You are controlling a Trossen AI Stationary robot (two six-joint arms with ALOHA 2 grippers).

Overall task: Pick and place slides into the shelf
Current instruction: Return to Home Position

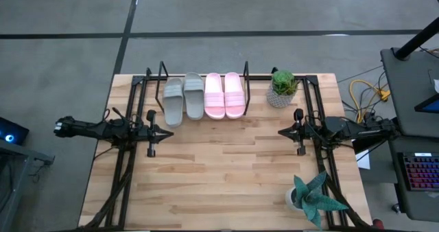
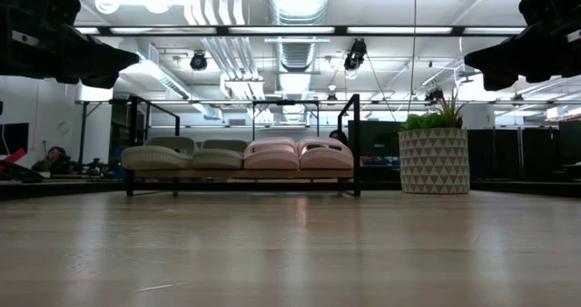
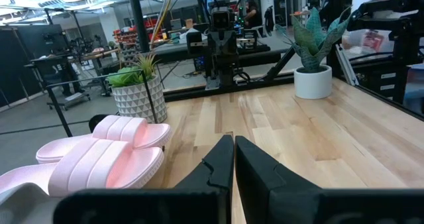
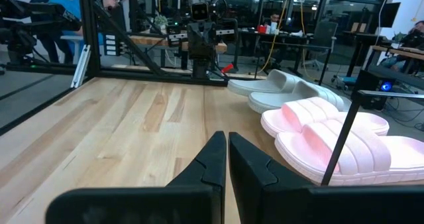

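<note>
Wood table (image 1: 226, 184) is closest and biggest. At its far edge stands the shelf (image 2: 356, 134). All four slides sit on it in a row, the grey-green pair (image 1: 184, 98) right beside the pink pair (image 1: 225, 95). They look light, soft and bendy, not slippery, so I think the wide strap is the best place to grab one. The left gripper (image 3: 234, 144) hangs over the table's left side and the right gripper (image 4: 227, 139) over its right side. Both are pinched closed and hold nothing.
</note>
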